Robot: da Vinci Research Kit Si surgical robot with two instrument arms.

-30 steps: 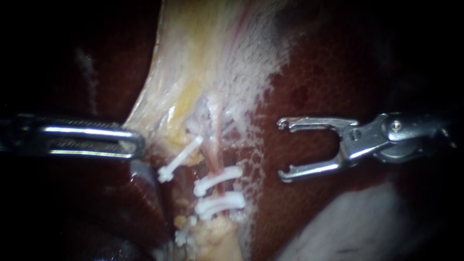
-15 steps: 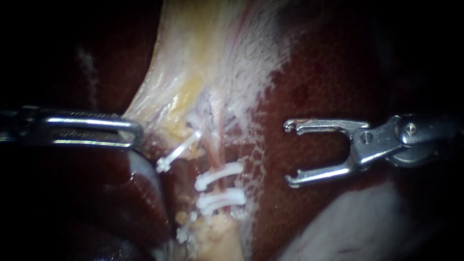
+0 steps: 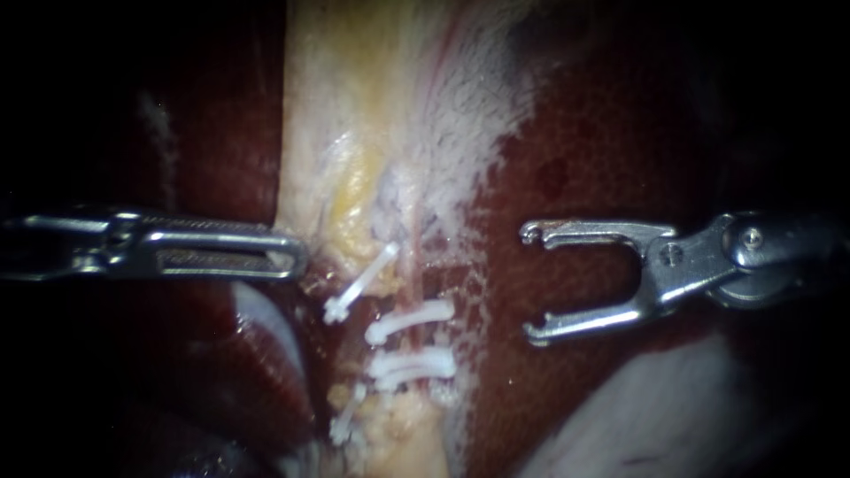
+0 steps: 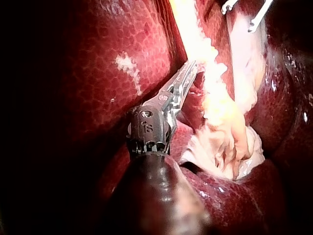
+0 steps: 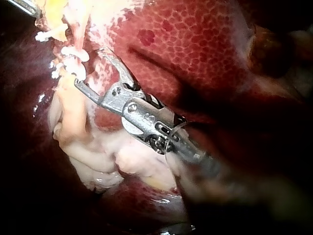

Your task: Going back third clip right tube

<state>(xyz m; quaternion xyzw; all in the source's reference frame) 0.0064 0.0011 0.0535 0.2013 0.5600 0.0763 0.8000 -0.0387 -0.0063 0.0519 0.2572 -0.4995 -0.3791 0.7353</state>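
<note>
While the left instrument [image 3: 297, 255] pinches the edge of the pale tissue [image 3: 354, 133], the right instrument [image 3: 531, 283] hovers over the liver [image 3: 575, 133], jaws spread and empty, apart from the white clips [image 3: 409, 320] stacked across the thin pinkish tube [image 3: 413, 265].

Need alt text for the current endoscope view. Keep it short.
Right instrument, jaws open and empty, hovers over the dark red liver, clear of the white clips that cross a thin pinkish tube. Left instrument reaches in from the opposite side to the edge of pale yellowish tissue.
</note>
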